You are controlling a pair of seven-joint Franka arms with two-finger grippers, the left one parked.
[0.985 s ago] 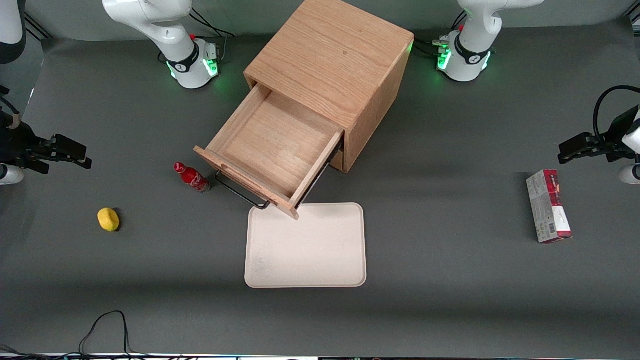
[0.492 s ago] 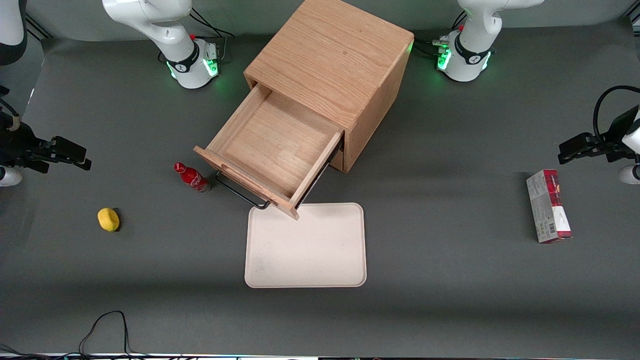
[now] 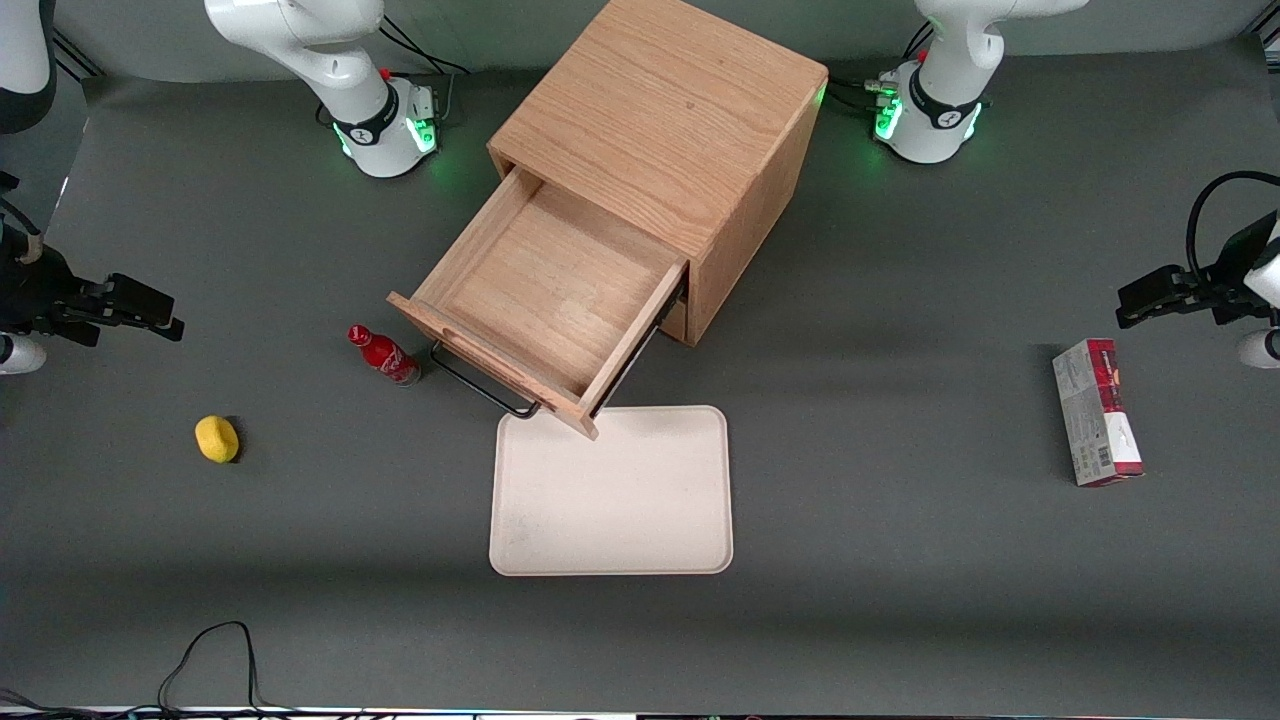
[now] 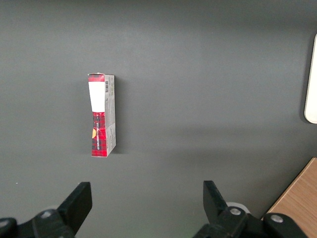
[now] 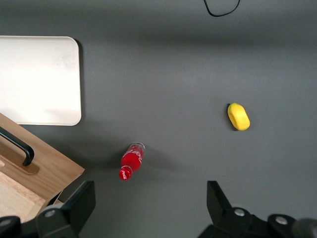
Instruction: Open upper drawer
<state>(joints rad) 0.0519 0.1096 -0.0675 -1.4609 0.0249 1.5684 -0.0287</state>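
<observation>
Black fingers of the gripper [image 3: 150, 312] stand spread apart and hold nothing, hovering high over the mat at the working arm's end of the table, well apart from the cabinet [image 3: 665, 120]. Toward five o'clock from it in the front view lies a yellow lemon-like fruit [image 3: 217, 439], and toward three o'clock a red cola bottle [image 3: 384, 355]. Next comes the upper drawer [image 3: 545, 290], pulled far out with its black wire handle [image 3: 482, 390] just above the white tray [image 3: 612, 490]. Judging by this, the opening looks done; what remains is only for the arm to stay clear.
</observation>
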